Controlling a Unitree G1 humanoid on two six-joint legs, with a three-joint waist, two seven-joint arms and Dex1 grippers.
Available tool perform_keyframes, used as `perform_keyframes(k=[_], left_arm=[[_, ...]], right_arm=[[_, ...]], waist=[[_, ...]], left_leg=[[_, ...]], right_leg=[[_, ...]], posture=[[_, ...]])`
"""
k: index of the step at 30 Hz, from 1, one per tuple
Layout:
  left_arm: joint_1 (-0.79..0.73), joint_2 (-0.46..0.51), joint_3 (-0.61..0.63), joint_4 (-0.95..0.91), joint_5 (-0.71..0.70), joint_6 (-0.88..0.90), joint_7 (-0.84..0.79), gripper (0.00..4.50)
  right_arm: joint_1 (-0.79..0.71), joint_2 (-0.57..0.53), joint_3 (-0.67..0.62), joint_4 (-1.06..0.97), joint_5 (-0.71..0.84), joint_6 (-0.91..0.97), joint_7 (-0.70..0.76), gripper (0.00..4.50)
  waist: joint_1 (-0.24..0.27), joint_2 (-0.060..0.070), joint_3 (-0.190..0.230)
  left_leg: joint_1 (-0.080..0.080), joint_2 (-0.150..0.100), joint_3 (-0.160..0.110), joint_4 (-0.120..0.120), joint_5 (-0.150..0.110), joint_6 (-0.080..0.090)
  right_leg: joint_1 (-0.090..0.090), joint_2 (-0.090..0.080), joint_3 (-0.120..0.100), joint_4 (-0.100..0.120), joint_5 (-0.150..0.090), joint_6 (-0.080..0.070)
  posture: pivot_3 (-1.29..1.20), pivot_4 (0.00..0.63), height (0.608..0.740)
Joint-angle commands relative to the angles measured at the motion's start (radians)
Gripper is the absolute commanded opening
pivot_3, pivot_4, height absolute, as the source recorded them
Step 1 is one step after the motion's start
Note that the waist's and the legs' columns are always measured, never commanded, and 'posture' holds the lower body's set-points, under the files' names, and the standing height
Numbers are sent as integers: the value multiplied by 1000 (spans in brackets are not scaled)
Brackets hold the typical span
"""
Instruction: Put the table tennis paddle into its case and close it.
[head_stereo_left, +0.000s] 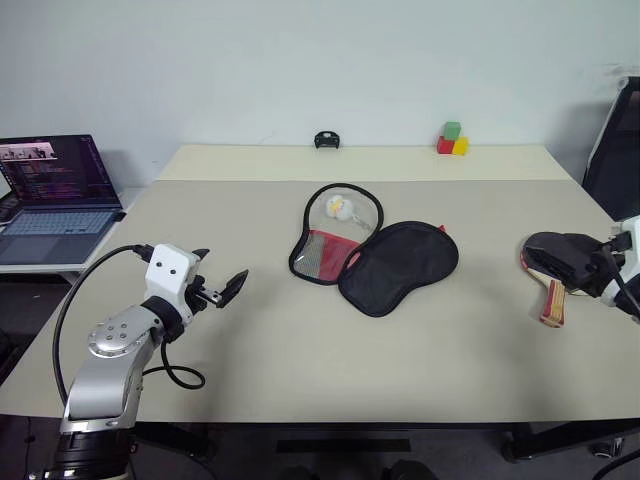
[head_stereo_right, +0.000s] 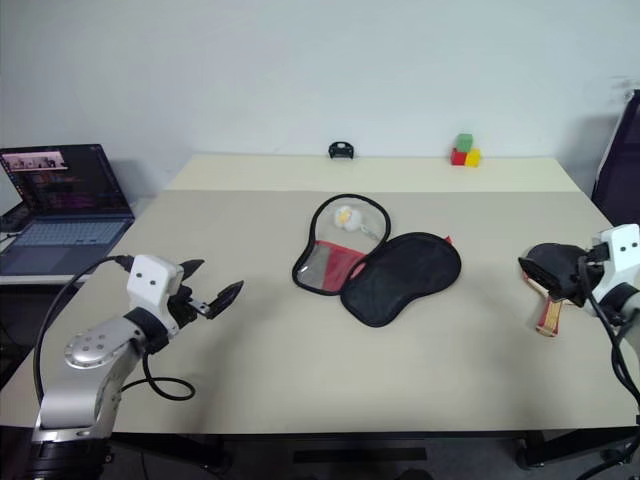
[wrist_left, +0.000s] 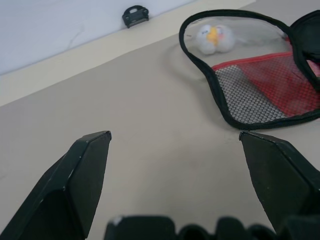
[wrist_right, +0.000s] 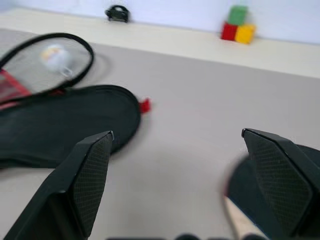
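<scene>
One paddle (head_stereo_left: 548, 283) lies flat near the table's (head_stereo_left: 300, 350) right edge, its black face toward the centre and its red-striped handle pointing toward the near edge. It is partly covered in the eye views by the right gripper (head_stereo_right: 553, 272), which is seen just above it. In the right wrist view the two fingers (wrist_right: 82, 187) stand wide apart with nothing between them, and a dark edge of the paddle's face and a bit of its pale handle are seen beside one finger; whether the gripper touches the paddle cannot be told.

One case (head_stereo_left: 370, 252) lies unzipped and spread open at mid-table, well apart from the paddle. Its black fabric half lies toward the right, its mesh-and-red half toward the left, the two overlapping. One small white-yellow charm (head_stereo_left: 338, 208) is seen inside the clear window of the mesh half.

The left gripper (head_stereo_left: 221, 287) is held above the table's left part, well apart from the case, pointing toward it. Its fingers (wrist_left: 75, 182) are spread wide and empty.

At the table's far edge three blocks are counted, green on red and yellow (head_stereo_left: 452, 140), and one small black object (head_stereo_left: 326, 140). One open laptop (head_stereo_left: 55, 195) stands on a separate surface at the left.

The mesh weave and the charm's yellow patch are made plain by the left wrist view; a small red tab (wrist_right: 145, 105) at the black half's edge is shown plainly by the right wrist view.
</scene>
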Motion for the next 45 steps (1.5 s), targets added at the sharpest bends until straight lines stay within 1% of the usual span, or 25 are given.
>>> perform_keyframes(k=[1, 4, 9, 12, 14, 18, 22, 26, 30, 34, 36, 40, 45], left_arm=[[-29, 30, 15, -3, -22, -19, -31, 4500], [-50, 44, 23, 1, -47, -4, -59, 4500], [-94, 70, 1, 0, -113, 41, -150, 4500], [-122, 80, -27, -11, -155, 80, -215, 4500], [-142, 89, -59, -10, -162, 93, -260, 4500], [-209, 102, -132, 24, -157, 95, -341, 4500], [-261, 100, -177, 44, -167, 104, -401, 4500], [-282, 97, -195, 56, -164, 104, -430, 4500], [-291, 95, -203, 65, -157, 101, -436, 4500], [-285, 94, -202, 60, -156, 101, -435, 4500], [-276, 96, -198, 55, -156, 101, -432, 4500], [-270, 98, -196, 52, -155, 100, -429, 4500], [-266, 95, -198, 50, -153, 97, -422, 4500]], right_arm=[[15, 10, 0, -123, 40, 87, -35, 4481], [34, 16, 11, -206, 124, 217, -20, 4481], [42, 45, 58, -314, 216, 376, -51, 4481], [34, 90, 93, -348, 244, 438, -90, 4481], [25, 121, 127, -353, 234, 451, -112, 4481], [-17, 184, 178, -312, 199, 461, -171, 4481], [-76, 236, 216, -256, 175, 501, -239, 4481], [-141, 299, 217, -168, 147, 554, -330, 4481], [-180, 336, 231, -85, 92, 558, -394, 4481], [-212, 384, 218, -47, 95, 575, -408, 4481], [-244, 432, 203, -27, 118, 586, -418, 4481], [-284, 489, 176, -6, 136, 611, -426, 4481], [-316, 558, 192, 13, 131, 618, -445, 4481]], waist=[[0, 0, 0], [2, 0, 0], [1, 0, 0], [1, 0, 0], [1, 0, 0], [0, 0, 0], [-3, 0, 0], [-6, 0, 0], [-5, 0, 0], [-8, 0, 0], [-10, 0, 0], [-10, 0, 0], [-9, 0, 0]], left_leg=[[0, 0, 0, 0, 0, 0], [0, 0, 0, 0, 0, 0], [0, 0, -1, 0, 0, 0], [0, 0, -1, 0, 0, 0], [-1, 0, -1, 0, 0, 0], [-1, 0, -1, 0, 0, 0], [-1, 0, -1, 0, 0, 0], [-1, 0, -1, 0, 0, 0], [-2, 0, -1, 0, 0, 0], [-2, 0, 0, 0, 0, 0], [-1, 1, 0, 0, 0, 0], [-1, 3, -1, 0, 0, 0], [-2, 3, -1, 0, 0, 0]], right_leg=[[0, 0, 0, 0, 0, 0], [0, 0, 0, 0, 0, 0], [0, 0, 0, 0, 0, 0], [0, 0, -1, 0, 0, 0], [0, 0, -1, 0, 0, 0], [-1, 0, -1, 0, 0, 0], [-1, 1, 0, 0, 0, 0], [-2, 1, 0, 0, 0, 0], [-3, 1, 0, 0, 0, 0], [-3, 1, 0, 0, 0, 0], [-3, 2, 1, 1, 0, 0], [-3, 5, 1, 1, 0, -1], [-4, 5, 1, 1, 0, -1]], posture=[[0, 150, 740], [0, 150, 740], [0, 150, 740], [0, 150, 740], [0, 150, 740], [0, 150, 740], [0, 150, 740], [0, 150, 740], [0, 150, 740], [0, 150, 740], [0, 150, 740], [0, 150, 740], [0, 150, 740]])
